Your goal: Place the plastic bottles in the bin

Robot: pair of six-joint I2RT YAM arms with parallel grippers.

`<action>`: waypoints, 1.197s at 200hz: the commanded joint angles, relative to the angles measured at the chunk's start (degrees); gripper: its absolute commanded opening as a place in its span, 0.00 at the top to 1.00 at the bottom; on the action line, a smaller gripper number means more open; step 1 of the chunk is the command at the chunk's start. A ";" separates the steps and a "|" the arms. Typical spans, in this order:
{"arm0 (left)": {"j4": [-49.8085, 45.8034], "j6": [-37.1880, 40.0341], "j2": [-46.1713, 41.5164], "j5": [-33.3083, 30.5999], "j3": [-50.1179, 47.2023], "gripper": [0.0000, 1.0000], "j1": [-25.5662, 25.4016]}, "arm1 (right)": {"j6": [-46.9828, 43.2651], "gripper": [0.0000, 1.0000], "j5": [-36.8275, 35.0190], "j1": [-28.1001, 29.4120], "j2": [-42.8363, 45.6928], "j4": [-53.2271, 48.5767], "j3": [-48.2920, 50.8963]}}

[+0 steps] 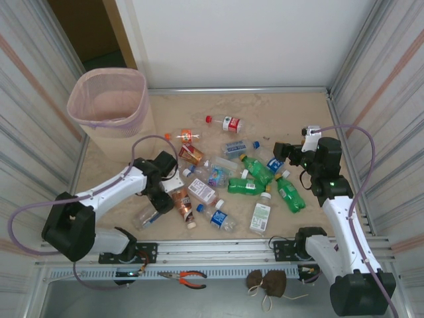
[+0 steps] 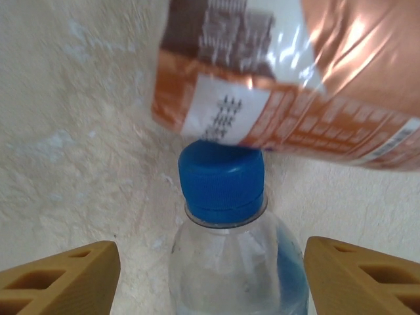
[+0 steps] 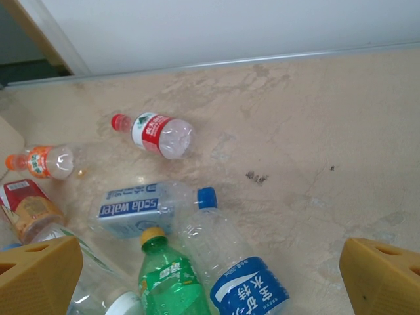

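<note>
The bin stands at the far left corner of the table. The plastic bottles lie scattered on the table to the bin's right and nearer the arms. Nearest the bin, the left gripper has its fingers spread on either side of a clear blue-capped bottle (a gap shows beside the left finger), with the cap up against a brown-labelled bottle. Farthest from the bin, the right gripper hangs spread wide and empty above a blue-labelled bottle and a green bottle.
</note>
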State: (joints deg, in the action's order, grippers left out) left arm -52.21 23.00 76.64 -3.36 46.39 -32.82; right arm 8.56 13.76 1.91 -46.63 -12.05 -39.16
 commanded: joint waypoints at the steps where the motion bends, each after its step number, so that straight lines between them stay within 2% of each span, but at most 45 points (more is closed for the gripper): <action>1: -3.73 -0.76 0.02 -1.19 0.65 0.21 0.32 | 0.45 0.01 0.82 -0.14 -0.39 0.80 -0.83; 13: -4.16 -0.43 -0.09 -0.20 0.15 0.16 0.42 | 0.42 0.01 0.82 -0.13 -0.39 0.73 -0.82; 84: -3.62 0.51 3.19 -0.12 -1.03 0.12 0.39 | 0.09 0.01 0.34 -0.13 -0.56 0.37 -1.10; 112: -2.79 1.16 3.39 -0.40 -1.87 0.16 0.17 | -0.11 0.01 -0.11 -0.12 -0.57 0.03 -1.23; 183: -1.86 2.46 2.83 0.06 -2.87 0.40 0.85 | -0.29 0.01 -0.22 -0.38 -0.74 0.12 -1.23; 239: -2.46 2.26 -1.66 -0.59 -1.52 0.46 1.21 | -0.27 0.01 -0.20 -0.51 -0.24 -0.21 -1.44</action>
State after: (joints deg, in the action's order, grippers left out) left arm -53.74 24.45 78.43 -3.66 43.79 -32.27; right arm 8.54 13.72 1.85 -47.24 -12.10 -39.16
